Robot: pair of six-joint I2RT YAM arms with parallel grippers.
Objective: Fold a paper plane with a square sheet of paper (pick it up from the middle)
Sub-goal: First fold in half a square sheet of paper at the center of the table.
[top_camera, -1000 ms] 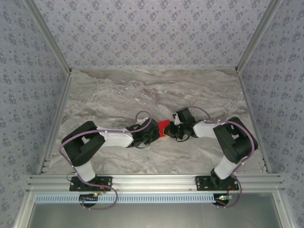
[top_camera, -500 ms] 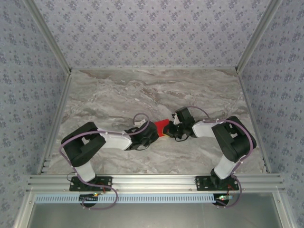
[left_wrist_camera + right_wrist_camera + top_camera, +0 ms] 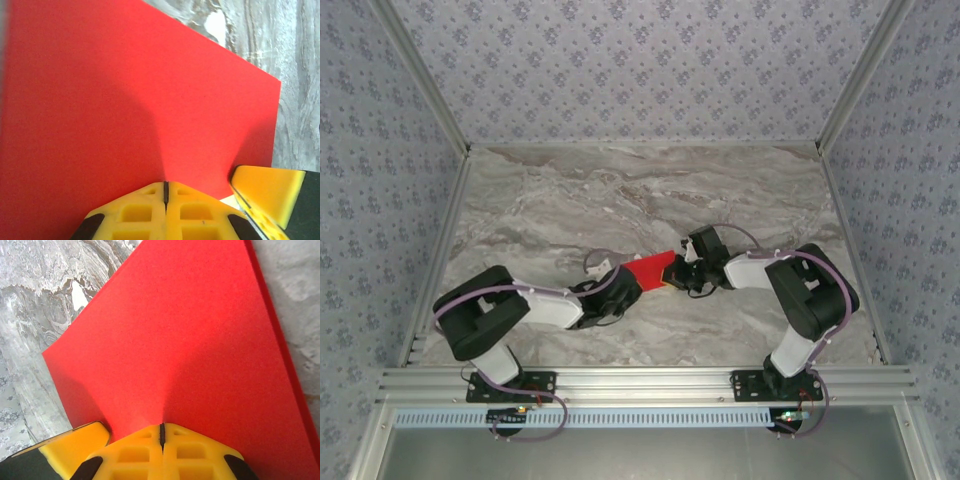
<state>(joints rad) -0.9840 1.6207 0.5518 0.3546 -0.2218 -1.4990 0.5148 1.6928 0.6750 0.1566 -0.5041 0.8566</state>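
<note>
The square sheet of paper (image 3: pixel 652 268), bright red, lies low over the marble table between my two grippers. My left gripper (image 3: pixel 631 283) is shut at its left end and my right gripper (image 3: pixel 677 277) is shut at its right end. In the left wrist view the closed yellow jaws (image 3: pixel 165 184) meet the red paper (image 3: pixel 125 90), and a faint ridge runs up from the tips. The right gripper's finger (image 3: pixel 267 192) shows at the lower right. In the right wrist view the closed jaws (image 3: pixel 161 426) pinch the paper (image 3: pixel 190 330) the same way. A second layer shows along its right edge.
The marble table (image 3: pixel 620 190) stretches bare behind the arms. Patterned walls with metal posts close it in on three sides. An aluminium rail (image 3: pixel 640 380) carrying both arm bases runs along the near edge.
My left arm has drawn back to the left and toward the near edge, and more of the red paper now shows between the grippers. The right arm has barely moved.
</note>
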